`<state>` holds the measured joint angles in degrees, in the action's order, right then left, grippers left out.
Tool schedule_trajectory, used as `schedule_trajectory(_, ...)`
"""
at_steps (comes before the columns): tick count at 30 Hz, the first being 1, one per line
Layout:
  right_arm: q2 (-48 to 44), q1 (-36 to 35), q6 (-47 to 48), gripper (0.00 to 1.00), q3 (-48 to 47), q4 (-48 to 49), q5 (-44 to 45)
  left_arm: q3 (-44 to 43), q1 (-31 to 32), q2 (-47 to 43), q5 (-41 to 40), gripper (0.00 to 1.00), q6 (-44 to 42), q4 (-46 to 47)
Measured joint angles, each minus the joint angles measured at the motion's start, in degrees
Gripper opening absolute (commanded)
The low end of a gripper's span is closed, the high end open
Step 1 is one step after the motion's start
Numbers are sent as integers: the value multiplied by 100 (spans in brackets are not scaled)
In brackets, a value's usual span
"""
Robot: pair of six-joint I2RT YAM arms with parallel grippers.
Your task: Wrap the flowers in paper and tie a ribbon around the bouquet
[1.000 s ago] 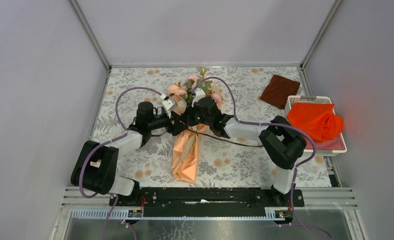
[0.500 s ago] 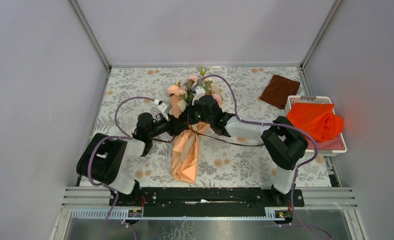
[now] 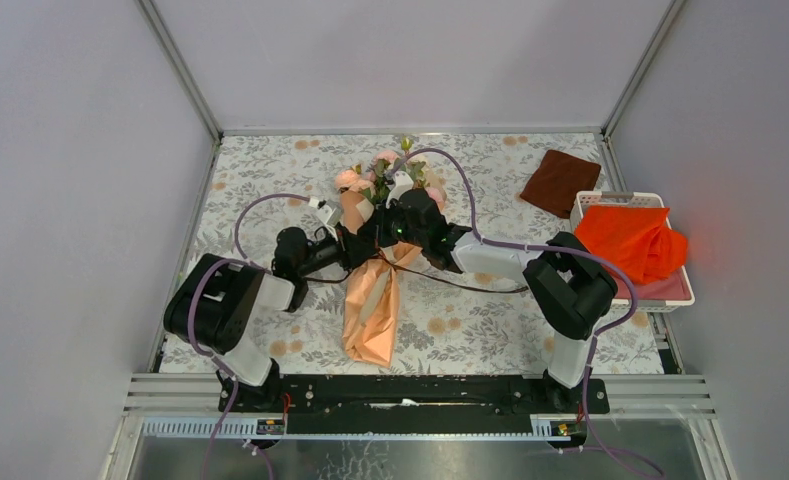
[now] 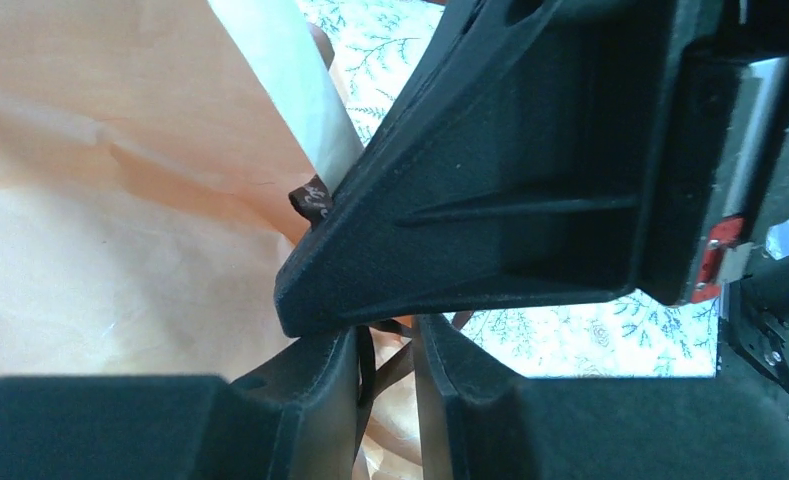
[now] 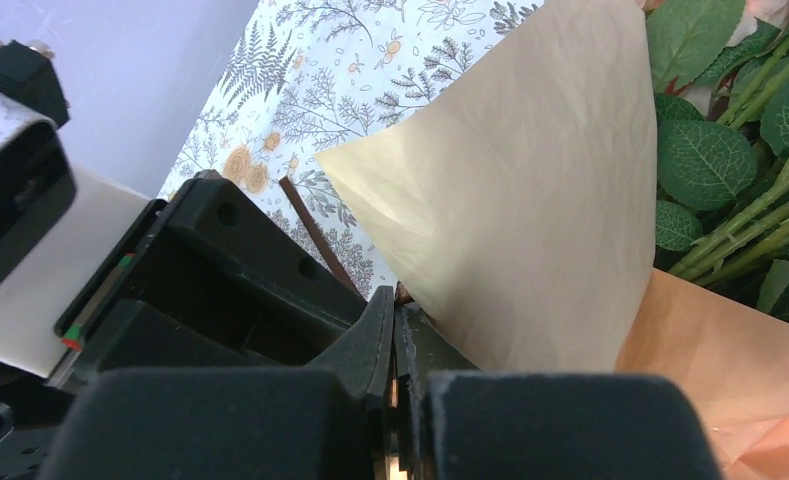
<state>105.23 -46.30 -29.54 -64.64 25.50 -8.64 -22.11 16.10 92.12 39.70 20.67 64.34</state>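
Observation:
The bouquet (image 3: 372, 310) lies on the floral table, a peach-orange paper (image 4: 100, 200) cone with its tan flap (image 5: 530, 220) turned up. Pink flowers (image 3: 385, 175) and green leaves (image 5: 710, 160) show at its far end. Both grippers meet at the cone's neck. My right gripper (image 5: 395, 300) is shut on the thin dark brown ribbon, whose end (image 4: 310, 200) sticks out at its tip. My left gripper (image 4: 385, 340) stands narrowly open just below it, and ribbon strands (image 4: 367, 365) run through the gap against one finger. More ribbon (image 3: 470, 283) trails off to the right.
A dark brown cloth (image 3: 560, 182) lies at the back right. Beside it stands a white basket (image 3: 620, 197) holding a bright orange cloth (image 3: 630, 240). Purple cables (image 3: 260, 200) loop above both arms. Enclosure walls close in the table on three sides.
My left arm's elbow has swung slightly towards the back right while its gripper stays at the cone's neck, its jaws narrowing round the ribbon strands. The right gripper has barely moved.

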Motion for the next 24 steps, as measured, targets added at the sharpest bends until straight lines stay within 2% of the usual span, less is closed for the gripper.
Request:
schedule_trajectory(2, 0, -2, -33, 0, 2, 9, -4, -4, 0, 118, 28, 28, 98, 116)
schedule_trajectory(6, 0, -2, -79, 0, 35, 50, -7, -31, 0, 387, 94, 3, 345, 352)
schedule_trajectory(7, 0, -2, -85, 0, 44, 52, -7, -31, 0, 413, 105, 0, 400, 396)
schedule_trajectory(9, 0, -2, -94, 10, 48, 52, -7, -31, 0, 417, 122, 0, 455, 455)
schedule_trajectory(12, 0, -2, -94, 38, 55, 42, -11, -31, 0, 417, 142, 0, 476, 501)
schedule_trajectory(17, -245, 127, 2, 62, 166, -258, -195, -33, 0, 417, 149, 0, 481, 424)
schedule_trajectory(20, -951, 181, 295, 68, 527, -861, -297, -61, 0, 415, 107, 0, 437, 260)
schedule_trajectory(24, -2138, 291, 870, 69, 1067, -1591, -310, -68, 0, 415, 44, 0, 400, 122)
